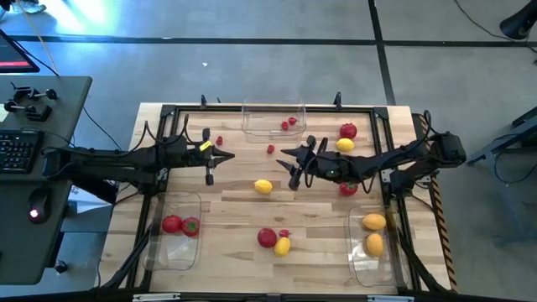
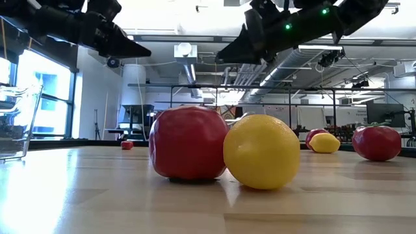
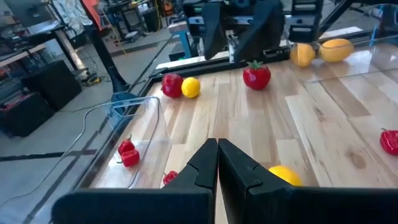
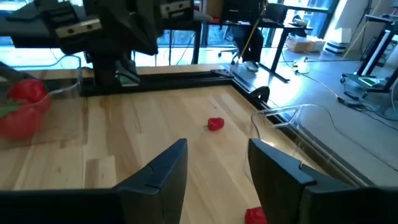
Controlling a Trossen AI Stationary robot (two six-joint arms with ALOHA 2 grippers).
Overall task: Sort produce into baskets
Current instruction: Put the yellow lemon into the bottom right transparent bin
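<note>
The left tool (image 1: 225, 154) hangs above the table (image 1: 235, 210) on its left side with its fingers pressed together and nothing between them, while the right tool (image 1: 289, 164) reaches toward the middle of the table with its fingers spread apart and empty. Just beside the right tool a yellow lemon (image 1: 263, 187) lies on the bare wood, and a lone small red pepper (image 1: 270, 149) sits a little farther toward the back. The back basket (image 1: 273, 117) holds two small red peppers (image 1: 289, 123). The left basket (image 1: 172, 231) near the front holds two tomatoes (image 1: 179, 225), and the right basket (image 1: 373, 239) holds two orange-yellow mangoes (image 1: 374, 232). At the front centre a dark red fruit lies touching a yellow lemon (image 1: 282, 246). Near the back right, another red fruit sits beside a lemon (image 1: 345, 145), and one more tomato (image 1: 348, 188) lies under the right arm.
</note>
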